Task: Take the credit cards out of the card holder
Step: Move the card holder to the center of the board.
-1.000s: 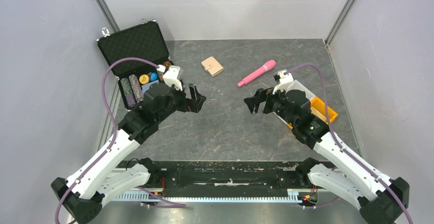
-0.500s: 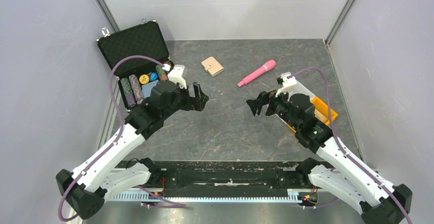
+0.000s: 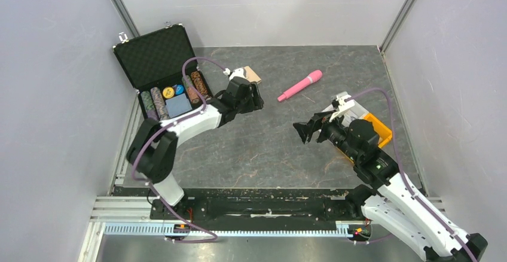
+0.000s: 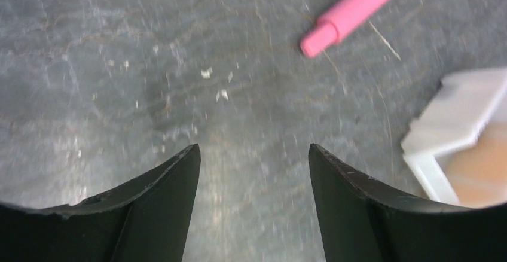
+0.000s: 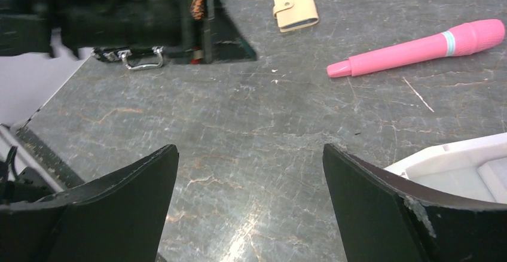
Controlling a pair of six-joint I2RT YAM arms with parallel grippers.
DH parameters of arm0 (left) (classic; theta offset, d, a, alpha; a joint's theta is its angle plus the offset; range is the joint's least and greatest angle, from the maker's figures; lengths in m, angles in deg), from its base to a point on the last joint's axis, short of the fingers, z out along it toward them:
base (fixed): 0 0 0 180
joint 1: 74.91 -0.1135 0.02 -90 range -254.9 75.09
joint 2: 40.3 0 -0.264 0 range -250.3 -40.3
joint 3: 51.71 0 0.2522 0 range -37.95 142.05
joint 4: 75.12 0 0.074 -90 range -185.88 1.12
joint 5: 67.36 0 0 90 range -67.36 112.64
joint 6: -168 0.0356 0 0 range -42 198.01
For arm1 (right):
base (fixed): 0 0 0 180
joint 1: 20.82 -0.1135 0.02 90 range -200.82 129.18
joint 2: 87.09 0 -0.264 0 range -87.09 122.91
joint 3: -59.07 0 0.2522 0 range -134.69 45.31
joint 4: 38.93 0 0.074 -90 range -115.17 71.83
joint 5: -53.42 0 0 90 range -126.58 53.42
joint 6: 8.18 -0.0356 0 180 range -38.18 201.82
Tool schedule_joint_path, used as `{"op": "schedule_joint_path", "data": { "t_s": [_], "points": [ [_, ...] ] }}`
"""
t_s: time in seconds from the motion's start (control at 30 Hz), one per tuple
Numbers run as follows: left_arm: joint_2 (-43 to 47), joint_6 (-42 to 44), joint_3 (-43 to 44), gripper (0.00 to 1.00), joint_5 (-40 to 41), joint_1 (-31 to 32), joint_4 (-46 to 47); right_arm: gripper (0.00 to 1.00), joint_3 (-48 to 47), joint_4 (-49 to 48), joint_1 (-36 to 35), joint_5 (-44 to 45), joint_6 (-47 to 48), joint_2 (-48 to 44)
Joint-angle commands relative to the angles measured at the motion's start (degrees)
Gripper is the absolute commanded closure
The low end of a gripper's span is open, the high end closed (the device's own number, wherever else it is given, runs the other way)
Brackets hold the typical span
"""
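At the far side of the table (image 3: 263,148), around twelve o'clock from its centre, the card holder (image 5: 295,8) is lying flat and folded shut. Its snap tab is looking fastened, and no credit cards are showing; presumably they're tucked inside.

The left gripper (image 4: 253,154) is hanging right beside the holder, on its six o'clock side. It's so close that, from above, part of the tan leather is hidden behind it. Its jaws are standing apart with only bare table between them. Its own camera isn't catching the holder at all, just the pink stick (image 4: 359,2) at one o'clock and a corner of the tray (image 4: 460,106) at three.

The right gripper (image 5: 249,151) is sitting well back at four o'clock, jaws spread wide and empty, facing the holder across the table. The open poker-chip case (image 3: 156,52) is lying off at ten o'clock.

So I'm reading this as the approach, with nothing extracted. The left's fingers need bringing over the holder to pin or lift it, and then that tab needs popping. That's likely a two-arm job, one holding while the other teases the cards out. With thin cards in tight slots, slipping is the worry.
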Motion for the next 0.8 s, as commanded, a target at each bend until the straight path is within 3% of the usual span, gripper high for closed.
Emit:
{"op": "schedule_joint_path", "data": {
  "t_s": [0.0,0.3,0.53,0.77],
  "points": [
    [-7.53,-7.48,4.64,0.29,2.42,-3.47,12.55,0.06,-0.83,0.29,-0.19,-3.52,-0.65,-3.61],
    [-19.87,-17.05,8.99,0.36,-4.57,-11.16,20.34,0.06,-0.79,0.54,-0.24,-3.63,-1.75,-7.95],
    [-26.78,-20.84,12.12,0.39,-6.73,-13.57,23.14,0.06,-1.07,1.05,-0.19,-2.62,-1.91,-8.55],
    [-32.99,-26.26,14.07,0.53,-11.73,-15.93,27.98,0.06,-1.34,1.09,-0.19,-2.08,-2.22,-8.23]
  ]
}}
